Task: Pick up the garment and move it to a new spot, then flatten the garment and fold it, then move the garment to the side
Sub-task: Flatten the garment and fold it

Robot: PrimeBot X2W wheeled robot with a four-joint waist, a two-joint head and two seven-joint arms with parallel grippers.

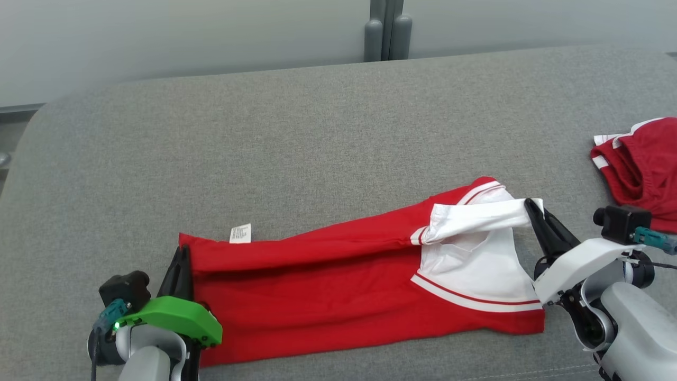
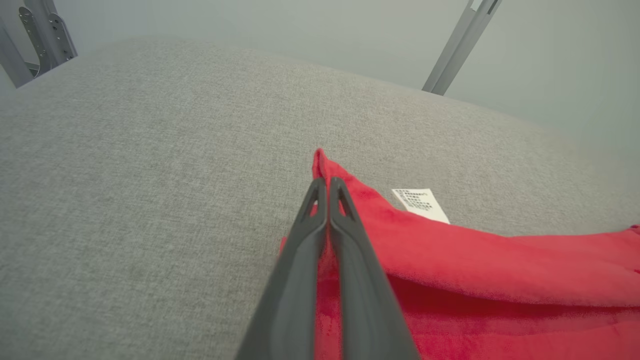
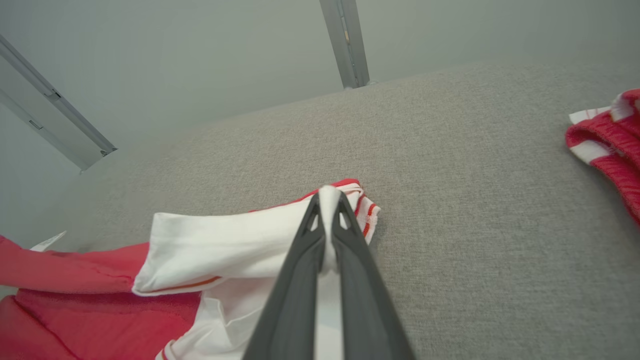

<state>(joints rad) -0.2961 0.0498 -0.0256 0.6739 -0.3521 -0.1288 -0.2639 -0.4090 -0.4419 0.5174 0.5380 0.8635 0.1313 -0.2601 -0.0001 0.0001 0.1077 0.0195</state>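
The garment (image 1: pixel 338 275) is red with a white end and red-and-white stripes, lying lengthwise on the grey padded surface (image 1: pixel 296 132). My left gripper (image 1: pixel 182 254) is shut on its red left corner (image 2: pixel 322 167), beside a white care label (image 2: pixel 420 205). My right gripper (image 1: pixel 529 207) is shut on the white edge (image 3: pixel 327 200) at the right end, which is lifted and folded over toward the left. In the right wrist view the white cloth (image 3: pixel 215 245) bunches to the left of the fingers.
A second red garment with white stripes (image 1: pixel 642 169) lies crumpled at the right edge, also seen in the right wrist view (image 3: pixel 610 145). Grey wall and metal posts (image 1: pixel 387 29) stand behind the surface. Bare grey padding stretches beyond the garment.
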